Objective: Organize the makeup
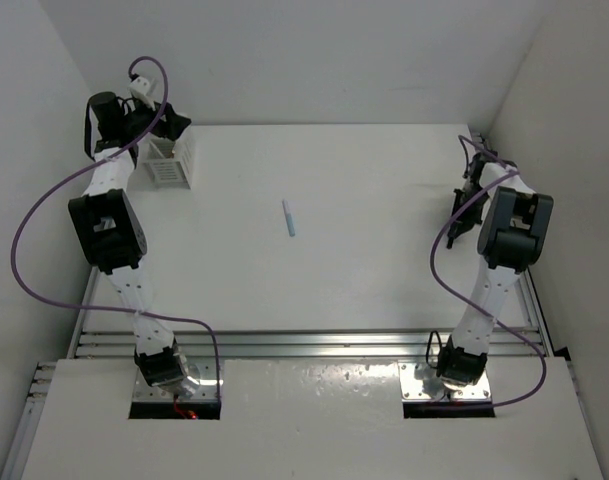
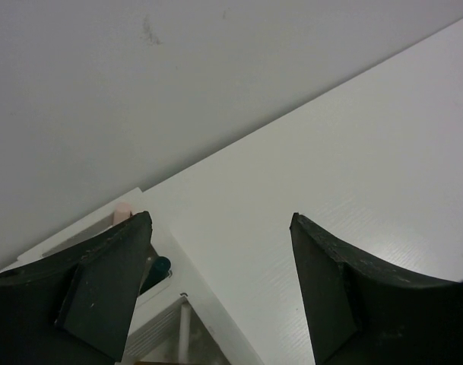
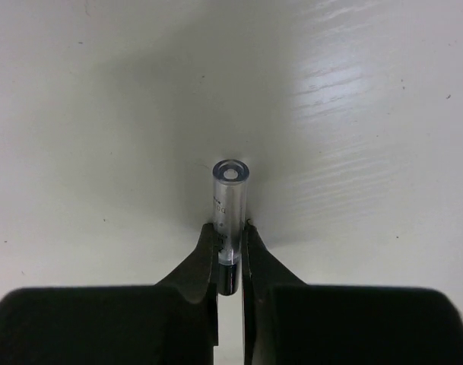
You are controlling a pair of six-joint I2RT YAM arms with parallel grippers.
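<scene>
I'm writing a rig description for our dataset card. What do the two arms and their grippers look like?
Both the left arm and right arm have white links with chunky black joint housings. A purple cable loops along each. The left gripper and right gripper have matte black fingers tapering to narrow tips. No markings visible.

The right hand is clamped on a makeup stick, whose clear end points to 12 o'clock. The white counter lies beneath, with glare at 1 o'clock.

The white table bears a light blue stick centrally and a slatted box far-left.
</scene>
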